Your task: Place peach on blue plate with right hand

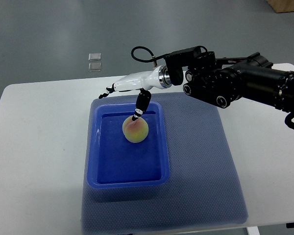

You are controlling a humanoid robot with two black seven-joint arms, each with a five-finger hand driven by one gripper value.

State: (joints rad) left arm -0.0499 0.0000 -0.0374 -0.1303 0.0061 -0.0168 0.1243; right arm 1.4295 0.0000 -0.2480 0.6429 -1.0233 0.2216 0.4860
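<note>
On the blue plate [100,174] the peach [135,130] already rests, the right robot hand [132,90] above it with fingers loosened, only withdrawal left.

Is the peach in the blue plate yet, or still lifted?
In. The round yellow-pink peach sits inside the blue rectangular plate; whether it rests fully, cannot tell.
</note>
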